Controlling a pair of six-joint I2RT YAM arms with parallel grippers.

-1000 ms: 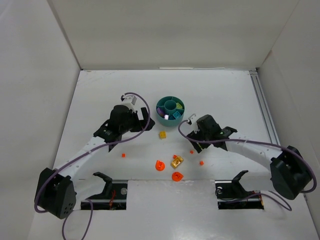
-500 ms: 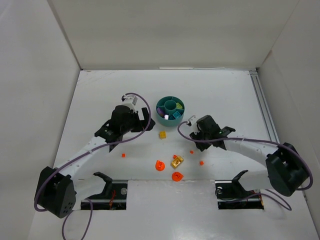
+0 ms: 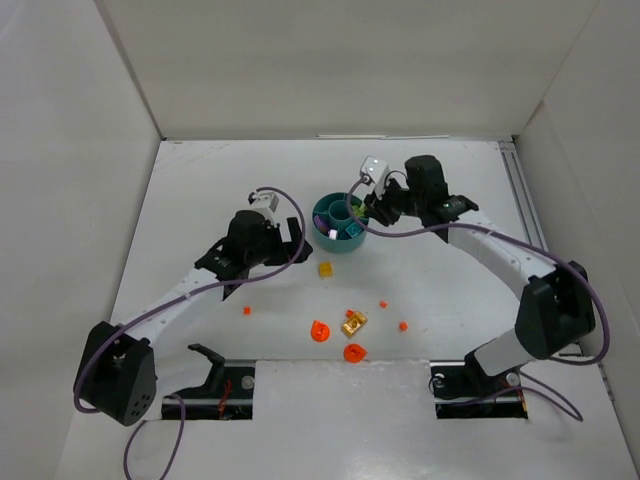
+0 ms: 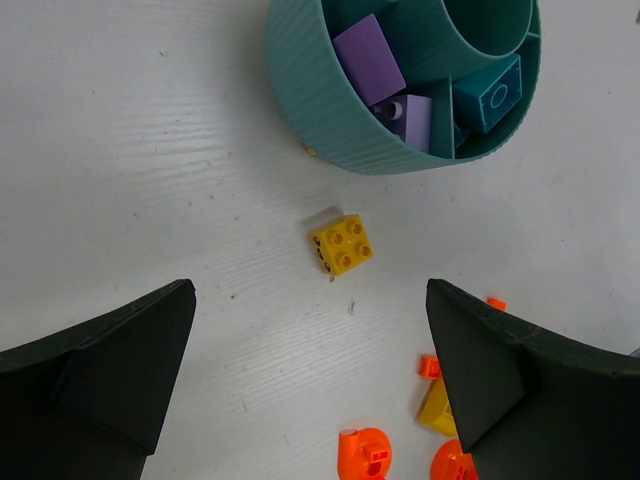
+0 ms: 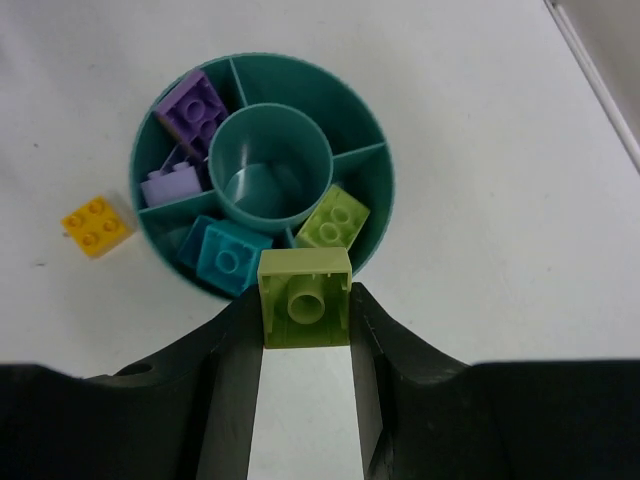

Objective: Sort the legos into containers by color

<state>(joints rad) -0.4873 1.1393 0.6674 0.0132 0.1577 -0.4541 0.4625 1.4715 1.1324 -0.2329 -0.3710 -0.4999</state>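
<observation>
From above, the teal dish (image 3: 335, 247) sits mid-table, and the right gripper (image 3: 360, 204) hangs at its right rim. The left gripper (image 3: 288, 243) hovers just left of the dish. A yellow brick (image 3: 325, 269) lies on the table (image 3: 200, 180) just below the dish. Nearer the bases lie a gold piece (image 3: 353, 323), two orange round pieces (image 3: 319, 331) and a few orange dots (image 3: 403, 325).

On the left wrist view the fingers (image 4: 110, 360) are spread wide with nothing between them. The yellow brick (image 4: 341, 243) lies on the table ahead of the gap, apart from the dish wall (image 4: 330, 120). A purple brick (image 4: 368, 58) and a turquoise brick (image 4: 492, 90) rest in separate outer sections.

On the right wrist view the fingers (image 5: 235, 370) are clamped on a lime green brick (image 5: 305, 285), hollow underside showing, at the near edge of the dish (image 5: 388, 195). A second lime brick (image 5: 333, 217) lies in the section straight ahead. The centre cup (image 5: 275, 165) holds no piece.
</observation>
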